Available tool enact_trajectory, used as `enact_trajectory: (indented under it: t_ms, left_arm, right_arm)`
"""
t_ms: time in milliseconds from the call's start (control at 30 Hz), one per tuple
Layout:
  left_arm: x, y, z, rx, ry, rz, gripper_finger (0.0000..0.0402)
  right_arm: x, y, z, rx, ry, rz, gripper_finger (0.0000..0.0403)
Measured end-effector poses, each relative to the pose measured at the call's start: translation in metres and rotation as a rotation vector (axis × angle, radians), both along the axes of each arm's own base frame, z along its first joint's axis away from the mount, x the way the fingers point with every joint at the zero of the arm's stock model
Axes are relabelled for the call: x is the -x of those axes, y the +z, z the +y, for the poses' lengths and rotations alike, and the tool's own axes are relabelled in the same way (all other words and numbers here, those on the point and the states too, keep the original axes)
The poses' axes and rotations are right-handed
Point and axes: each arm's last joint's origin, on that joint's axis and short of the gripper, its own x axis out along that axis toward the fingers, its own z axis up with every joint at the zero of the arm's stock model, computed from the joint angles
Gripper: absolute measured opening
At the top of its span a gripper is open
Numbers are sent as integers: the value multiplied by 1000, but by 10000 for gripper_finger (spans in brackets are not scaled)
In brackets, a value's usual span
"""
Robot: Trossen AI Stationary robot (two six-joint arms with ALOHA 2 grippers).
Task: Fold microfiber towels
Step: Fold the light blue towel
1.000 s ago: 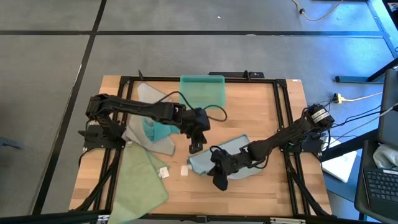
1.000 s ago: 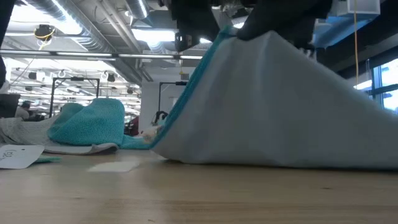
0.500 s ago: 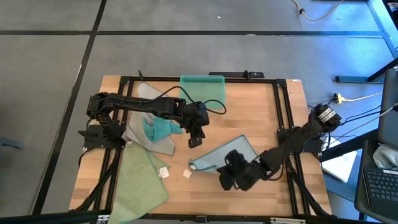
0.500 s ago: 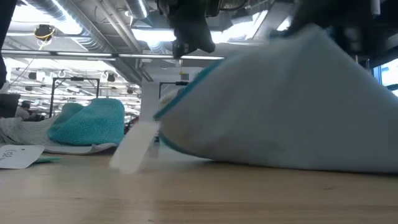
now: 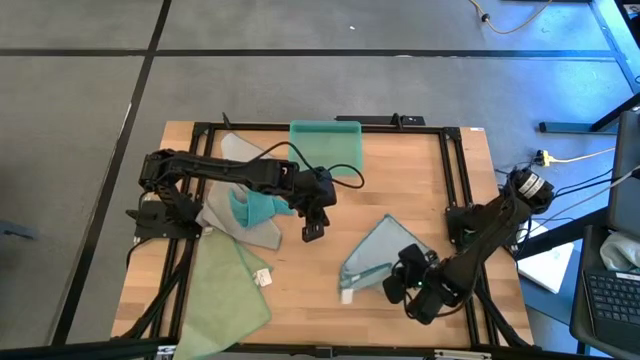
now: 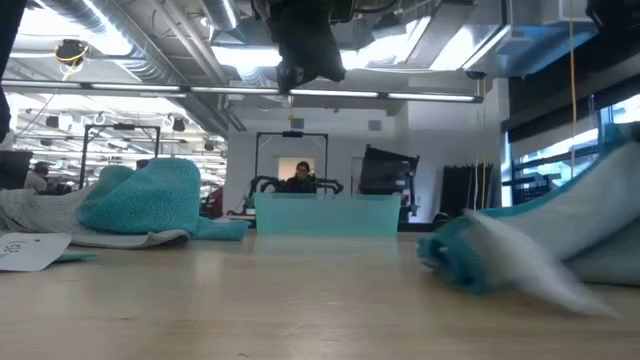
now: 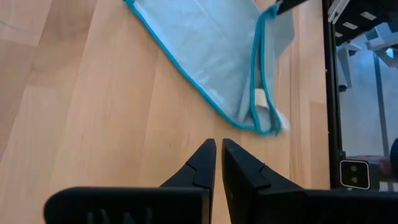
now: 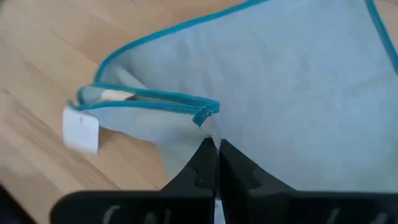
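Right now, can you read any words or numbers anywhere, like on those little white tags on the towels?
No text can be read anywhere.
White tag on the pale blue towel with teal edging: blank or too blurred to read.
Tag lying near the crumpled teal towel: faint dark marks, too small to read.
Teal plastic bin: no label shows.
The right gripper pinches the towel's edge; the left gripper hovers shut, holding nothing.

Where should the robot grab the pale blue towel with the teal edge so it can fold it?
Probably best by a teal-edged corner. The pale blue towel lies as a rough triangle, its point aimed at the teal bin, so coming from above onto that free corner looks easiest. The right gripper already pinches an edge near the white tag; the left gripper waits nearby.
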Motion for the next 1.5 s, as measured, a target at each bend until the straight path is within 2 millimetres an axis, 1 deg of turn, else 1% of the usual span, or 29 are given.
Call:
enact_trajectory:
  t_ms: [100, 167, 267, 400, 467, 600, 700, 933, 1067, 1133, 1333, 1433, 1500]
  left_arm:
    - [-2, 1, -3, 16, -18, -21, 12]
    - [-5, 4, -9, 62, -62, -66, 13]
    - [-10, 11, -25, 131, -161, -164, 22]
    - [-13, 17, -52, 115, -264, -263, 51]
    - [-16, 14, -66, 90, -308, -287, 72]
    - [-24, -9, -91, 97, -350, -234, 108]
    - [-33, -27, -105, 132, -323, -205, 121]
    - [-50, -60, -133, 230, -252, -192, 124]
    - [-53, -76, -149, 237, -192, -167, 124]
    - [-51, -80, -156, 212, -153, -164, 124]
    - [-47, -81, -176, 88, -41, -235, 124]
    - [-45, -82, -179, 7, 32, -257, 124]
    - [-47, -84, -175, -32, 82, -266, 124]
  right_arm:
    - [1, 0, 1, 11, 20, 8, 6]
    - [1, 0, 1, 6, 22, 3, 6]
    - [-1, 0, 2, -3, 22, -13, 6]
    - [-4, 1, 2, -3, 14, -41, 6]
    - [-5, 1, 1, 0, 8, -49, 6]
    - [-8, 1, 0, -10, 6, -60, 6]
    - [-12, 2, 2, -31, 19, -85, 6]
    - [-24, 14, 4, -18, 118, -119, 6]
    - [-27, 16, 3, -2, 155, -107, 6]
    - [-27, 16, 2, -2, 156, -105, 6]
    - [-27, 16, 2, 16, 183, -106, 6]
    - [-29, 17, 5, 34, 248, -117, 6]
    - [-33, 19, 8, 49, 326, -144, 6]
